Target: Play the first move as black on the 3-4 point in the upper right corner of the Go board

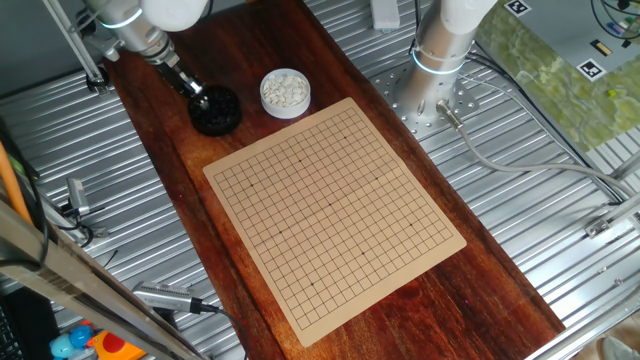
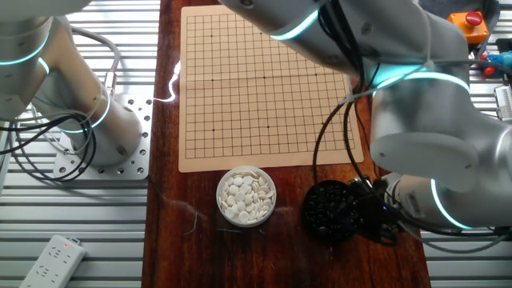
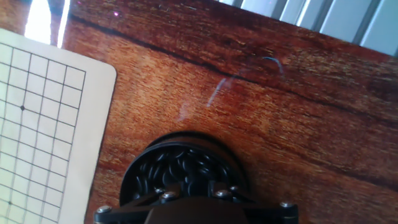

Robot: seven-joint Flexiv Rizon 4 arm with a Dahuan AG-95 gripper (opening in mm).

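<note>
- black stones lying heaped in the dark bowl, none yet singled out or lifted clear, as far as can be told.
- fingers reaching down at the bowl's rim, tips dipping among or just above the stones; impossible telling from any view whether clenched on one, since the hand view cuts the tips off at the bottom edge and the other fixed view hides them behind the wrist.
- sitting just beside the dark bowl, a white bowl filled with white stones, untouched and not wanted for this move.
- lying near both bowls on the wooden table, the go board showing only grid lines and star points, carrying no stone anywhere.
- judging progress as early: picking stage only, with nothing placed.
- remaining, by that judgement: securing a single black stone, lifting it out, carrying it across to the upper right corner, setting it on the 3-4 intersection near that corner's star point, then letting go and drawing back.
- standing beyond the board, a second arm's base, idle and apart from the work.
</note>
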